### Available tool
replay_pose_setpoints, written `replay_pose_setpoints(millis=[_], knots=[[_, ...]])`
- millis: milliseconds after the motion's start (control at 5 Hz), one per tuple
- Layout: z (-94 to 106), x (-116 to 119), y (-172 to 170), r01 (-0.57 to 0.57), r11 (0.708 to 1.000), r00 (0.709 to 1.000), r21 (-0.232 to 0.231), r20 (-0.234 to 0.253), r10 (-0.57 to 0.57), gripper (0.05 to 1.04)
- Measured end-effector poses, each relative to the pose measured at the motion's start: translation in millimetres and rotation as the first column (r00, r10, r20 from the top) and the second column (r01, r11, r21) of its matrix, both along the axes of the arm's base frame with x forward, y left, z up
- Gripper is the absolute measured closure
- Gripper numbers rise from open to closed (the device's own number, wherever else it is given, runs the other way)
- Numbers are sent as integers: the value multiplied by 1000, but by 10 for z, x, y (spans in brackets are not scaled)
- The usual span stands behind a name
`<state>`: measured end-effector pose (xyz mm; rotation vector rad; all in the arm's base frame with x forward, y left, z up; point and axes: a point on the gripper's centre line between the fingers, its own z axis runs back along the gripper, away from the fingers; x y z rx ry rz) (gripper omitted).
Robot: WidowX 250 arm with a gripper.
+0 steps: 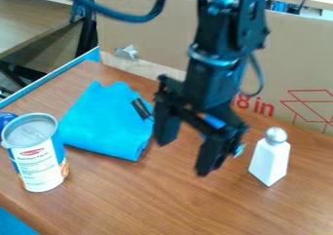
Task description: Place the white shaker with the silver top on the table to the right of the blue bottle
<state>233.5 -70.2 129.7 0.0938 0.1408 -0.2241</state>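
Before you lies a brown wooden table (pixel 143 200), its far side bordered by a standing sheet of cardboard (pixel 143 24). The black arm (pixel 221 73) enters from the far edge, right of centre, and its gripper (pixel 187 153) hangs over the middle of the table. You see its two fingers spread well apart with nothing between them; the hand is released. To its left, and nearest to it, lies the bright blue cloth (pixel 104 122), loosely folded, with its corners uneven at the far end. To the left and nearer to you stands an upright can (pixel 39 166) with a pale lid and a printed label, just beside the cloth's near left edge. To the right of the gripper, and apart from it, stands a white shaker (pixel 270 156) with a rounded silvery top, also upright. A rounded blue item (pixel 6 119), cut off at the left edge, sits beside the can. Smallest is a short dark piece (pixel 140 108) at the right part of the cloth; you cannot tell what it is.

Judged from this arrangement, you have no grasp in effect: cloth, can and shaker all rest on the table. Whether the cloth's folds result from handling, you cannot tell.
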Motion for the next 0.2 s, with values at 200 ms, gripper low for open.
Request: replay_pose_setpoints(millis=[200], knots=[[-97,-129,298,-33,999,997,37,-64,36,83]])
